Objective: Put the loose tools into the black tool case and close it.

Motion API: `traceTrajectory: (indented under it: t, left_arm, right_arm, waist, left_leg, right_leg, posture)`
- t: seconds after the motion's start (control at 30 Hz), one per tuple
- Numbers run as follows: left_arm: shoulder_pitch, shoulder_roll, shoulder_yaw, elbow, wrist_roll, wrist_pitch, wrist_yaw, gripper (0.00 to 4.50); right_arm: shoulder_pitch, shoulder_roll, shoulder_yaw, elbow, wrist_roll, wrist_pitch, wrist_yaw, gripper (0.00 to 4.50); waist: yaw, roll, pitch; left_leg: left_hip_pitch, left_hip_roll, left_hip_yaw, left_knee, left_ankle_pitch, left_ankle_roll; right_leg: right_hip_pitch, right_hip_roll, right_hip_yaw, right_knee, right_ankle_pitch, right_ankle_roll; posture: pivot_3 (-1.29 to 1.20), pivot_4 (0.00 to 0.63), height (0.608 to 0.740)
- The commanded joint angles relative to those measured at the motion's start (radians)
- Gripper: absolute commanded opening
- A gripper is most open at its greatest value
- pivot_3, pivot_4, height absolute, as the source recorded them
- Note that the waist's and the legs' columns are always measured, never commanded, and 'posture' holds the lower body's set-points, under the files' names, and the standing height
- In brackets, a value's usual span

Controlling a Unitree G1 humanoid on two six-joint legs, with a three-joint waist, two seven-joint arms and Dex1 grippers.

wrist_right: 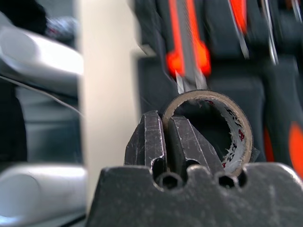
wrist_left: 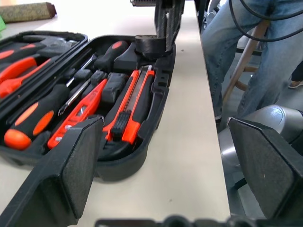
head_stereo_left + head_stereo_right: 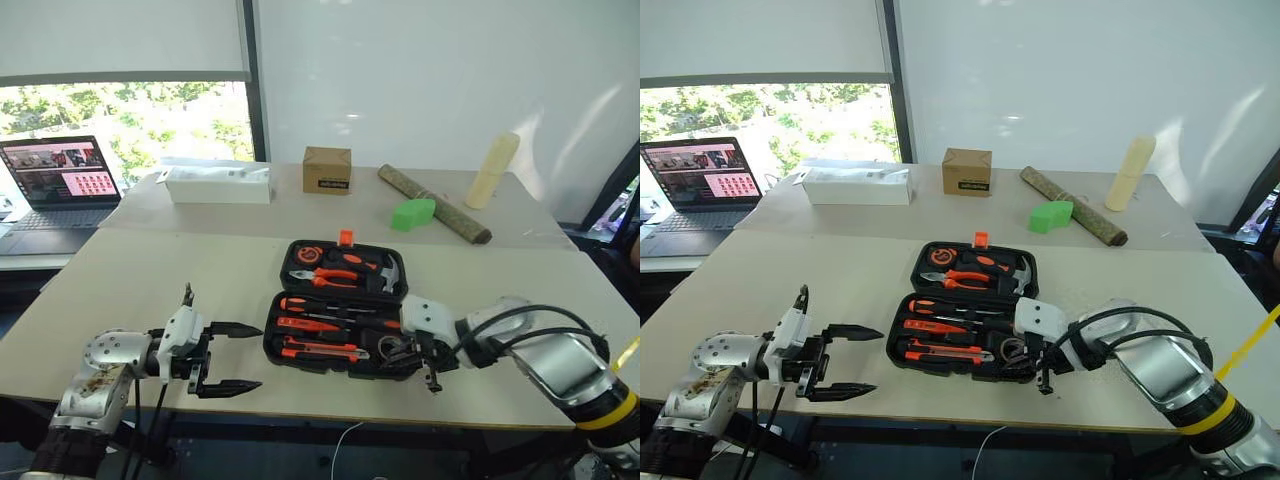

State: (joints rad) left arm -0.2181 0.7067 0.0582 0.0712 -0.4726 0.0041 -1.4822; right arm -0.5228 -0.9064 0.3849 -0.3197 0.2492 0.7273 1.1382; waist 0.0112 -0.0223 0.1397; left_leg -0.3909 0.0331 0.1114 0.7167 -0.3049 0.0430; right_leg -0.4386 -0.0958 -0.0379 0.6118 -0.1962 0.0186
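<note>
The black tool case lies open on the table's near middle. In its slots are orange-and-black tools: a screwdriver, a utility knife, and pliers in the lid. My right gripper hangs at the case's near right corner, shut on the wall of the black tape roll. From the left wrist the tape roll shows at that corner under the right gripper's fingers; I cannot tell if it rests in the case. My left gripper is open, level, just left of the case.
At the back stand a laptop, a white box, a brown cardboard box, a green block, a bark log and a cream cylinder. A person in jeans is beyond the table's right side.
</note>
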Motion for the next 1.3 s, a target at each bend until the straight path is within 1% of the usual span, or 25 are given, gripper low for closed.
traceTrajectory:
  t: [0.03,0.1,0.17,0.2,0.33,0.37,0.4,0.47,0.53,0.57,0.7,0.77,0.8,0.93,1.0,1.03,1.07,1.1,1.13,1.17,1.2,1.3]
  left_arm:
    - [0.002,0.011,0.006,-0.041,-0.010,0.006,0.008,4.50]
    - [0.005,0.017,0.009,-0.045,-0.010,0.010,0.011,4.50]
    - [0.004,0.023,0.013,-0.044,-0.009,0.011,0.013,4.50]
    - [0.001,0.025,0.014,-0.042,-0.009,0.013,0.014,4.50]
    - [-0.014,0.034,0.022,-0.023,-0.002,0.017,0.026,4.50]
    - [-0.021,0.035,0.026,-0.016,0.000,0.018,0.035,4.50]
    - [-0.025,0.036,0.030,-0.011,0.001,0.020,0.044,4.50]
    - [-0.033,0.042,0.041,0.006,0.001,0.024,0.059,4.50]
    - [-0.033,0.053,0.049,0.019,0.006,0.022,0.072,4.50]
    - [-0.034,0.057,0.055,0.022,0.005,0.025,0.083,4.50]
    - [-0.038,0.069,0.088,0.024,0.000,0.053,0.143,4.50]
    - [-0.028,0.070,0.098,0.018,-0.007,0.056,0.151,4.50]
    - [-0.022,0.071,0.102,0.015,-0.008,0.056,0.152,4.50]
    - [-0.007,0.073,0.107,0.011,-0.002,0.059,0.159,4.50]
    - [-0.024,0.068,0.112,0.036,0.007,0.072,0.195,4.50]
    - [-0.036,0.064,0.114,0.048,0.012,0.075,0.216,3.98]
    - [-0.054,0.059,0.112,0.068,0.040,0.075,0.262,3.88]
    - [-0.067,0.058,0.108,0.083,0.059,0.072,0.292,3.49]
    - [-0.083,0.054,0.097,0.097,0.084,0.095,0.339,3.10]
    - [-0.094,0.051,0.089,0.107,0.101,0.112,0.371,2.84]
    - [-0.107,0.035,0.077,0.110,0.115,0.131,0.407,2.38]
    - [-0.136,-0.006,0.041,0.110,0.158,0.165,0.482,1.32]
  right_arm:
    - [-0.032,0.004,0.024,0.015,-0.041,0.024,-0.004,0.10]
    - [-0.035,0.000,0.045,0.011,-0.038,0.062,0.011,0.10]
    - [-0.038,-0.015,0.062,-0.003,-0.026,0.082,0.048,0.81]
    - [-0.041,-0.005,0.055,0.003,-0.030,0.080,0.036,1.02]
    - [-0.071,-0.001,0.031,0.033,-0.039,0.049,0.042,2.41]
    - [-0.078,-0.003,0.005,0.037,-0.023,0.040,0.054,2.69]
    - [-0.081,-0.005,-0.023,0.040,-0.003,0.027,0.067,3.13]
    - [-0.075,-0.011,-0.096,0.048,0.056,-0.008,0.112,3.71]
    - [-0.044,-0.028,-0.176,0.049,0.119,-0.047,0.163,4.45]
    - [-0.023,-0.037,-0.214,0.050,0.144,-0.070,0.185,4.45]
    - [0.103,-0.069,-0.366,0.060,0.211,-0.099,0.193,4.45]
    - [0.183,-0.091,-0.402,0.059,0.196,-0.166,0.201,4.45]
    - [0.213,-0.089,-0.423,0.054,0.193,-0.173,0.182,4.45]
    - [0.261,-0.025,-0.481,0.062,0.198,-0.230,0.097,4.45]
    - [0.292,0.000,-0.500,0.096,0.164,-0.298,0.063,4.45]
    - [0.306,0.007,-0.505,0.112,0.150,-0.322,0.051,3.94]
    - [0.321,0.014,-0.509,0.145,0.110,-0.351,0.005,3.79]
    - [0.328,0.019,-0.509,0.168,0.083,-0.366,-0.028,3.46]
    - [0.327,0.036,-0.503,0.198,0.034,-0.392,-0.096,3.09]
    - [0.326,0.049,-0.498,0.219,0.001,-0.412,-0.143,2.85]
    - [0.332,0.068,-0.480,0.231,-0.037,-0.437,-0.188,2.38]
    - [0.337,0.129,-0.440,0.249,-0.116,-0.493,-0.287,1.39]
  waist:
    - [-0.001,0.000,0.000]
    - [-0.002,0.000,0.000]
    - [-0.003,0.000,0.000]
    - [-0.003,0.000,0.000]
    - [0.002,0.000,0.000]
    - [0.001,0.000,0.000]
    - [0.001,0.000,0.000]
    - [0.000,0.000,0.000]
    - [-0.001,0.000,0.000]
    - [-0.001,0.000,0.000]
    - [0.003,0.000,0.000]
    - [0.003,0.000,0.000]
    - [0.002,0.000,0.000]
    - [-0.007,0.000,0.000]
    - [-0.010,0.000,0.000]
    - [-0.008,-0.001,0.000]
    - [-0.007,-0.001,0.000]
    - [-0.005,-0.001,0.000]
    - [0.000,-0.001,0.000]
    - [0.001,-0.001,0.000]
    - [0.001,-0.001,0.000]
    - [-0.001,-0.001,0.000]
  left_leg:
    - [0.000,0.000,0.000,0.000,0.000,0.000]
    - [0.001,0.000,0.000,0.000,0.000,0.000]
    - [0.001,0.000,0.000,0.000,0.000,0.001]
    - [0.001,0.000,0.000,0.000,-0.001,0.001]
    - [0.001,0.000,-0.001,-0.001,-0.001,0.001]
    - [0.000,0.000,-0.001,-0.001,0.000,0.001]
    - [0.000,0.000,-0.001,-0.001,0.000,0.001]
    - [0.000,0.000,-0.001,-0.001,0.000,0.000]
    - [0.000,0.000,0.000,-0.001,0.000,0.000]
    - [0.000,0.000,0.000,-0.001,0.000,0.000]
    - [0.000,0.001,-0.001,-0.001,-0.001,0.002]
    - [0.000,0.000,-0.001,-0.001,-0.001,0.002]
    - [0.000,0.000,-0.001,-0.001,-0.001,0.002]
    - [0.002,0.001,0.000,-0.001,-0.001,0.001]
    - [0.002,0.001,0.000,-0.001,-0.001,0.001]
    - [0.002,0.001,0.000,-0.002,-0.001,0.001]
    - [0.003,0.001,-0.001,-0.002,-0.001,0.001]
    - [0.003,0.001,0.000,-0.002,-0.001,0.001]
    - [0.003,0.001,-0.001,-0.002,-0.001,0.001]
    - [0.003,0.000,0.000,-0.001,0.000,0.001]
    - [0.003,0.000,0.000,-0.001,0.000,0.001]
    - [0.003,0.000,0.000,-0.001,0.001,0.000]
  right_leg:
    - [0.000,0.000,0.000,0.000,0.000,0.000]
    - [0.000,0.001,0.000,0.000,0.000,0.000]
    - [0.000,0.001,0.000,0.001,0.000,0.000]
    - [0.000,0.001,0.000,0.001,0.000,0.000]
    - [0.000,0.001,-0.001,0.001,0.000,0.000]
    - [0.000,0.001,-0.001,0.000,0.000,0.000]
    - [0.000,0.001,-0.001,0.000,0.000,0.000]
    - [0.000,0.001,-0.001,-0.001,0.000,0.000]
    - [0.000,0.001,-0.001,-0.001,0.000,0.000]
    - [0.000,0.001,-0.001,-0.001,0.000,0.000]
    - [0.001,0.001,-0.002,-0.001,0.000,0.000]
    - [0.002,0.000,-0.002,-0.001,0.000,0.000]
    - [0.002,0.000,-0.002,-0.001,0.000,0.000]
    - [0.001,0.001,0.000,0.000,0.000,0.000]
    - [0.001,0.002,0.000,0.001,0.000,-0.001]
    - [0.001,0.002,0.000,0.001,0.000,-0.001]
    - [0.002,0.003,0.000,0.001,0.000,-0.001]
    - [0.002,0.003,0.000,0.001,0.000,-0.001]
    - [0.002,0.003,0.000,0.001,0.001,-0.001]
    - [0.002,0.002,0.000,0.002,0.001,-0.001]
    - [0.003,0.002,0.000,0.001,0.001,-0.001]
    - [0.002,0.002,0.000,0.002,0.001,-0.001]
  posture:
    - [0.00,0.150,0.740]
    - [0.00,0.150,0.740]
    - [0.00,0.150,0.740]
    - [0.00,0.150,0.740]
    - [0.00,0.150,0.740]
    - [0.00,0.150,0.740]
    - [0.00,0.150,0.740]
    - [0.00,0.150,0.740]
    - [0.00,0.150,0.740]
    - [0.00,0.150,0.740]
    - [0.00,0.150,0.740]
    - [0.00,0.150,0.740]
    - [0.00,0.150,0.740]
    - [0.00,0.150,0.740]
    - [0.00,0.150,0.740]
    - [0.00,0.150,0.740]
    - [0.00,0.150,0.740]
    - [0.00,0.150,0.740]
    - [0.00,0.150,0.740]
    - [0.00,0.150,0.740]
    - [0.00,0.150,0.740]
    - [0.00,0.150,0.740]
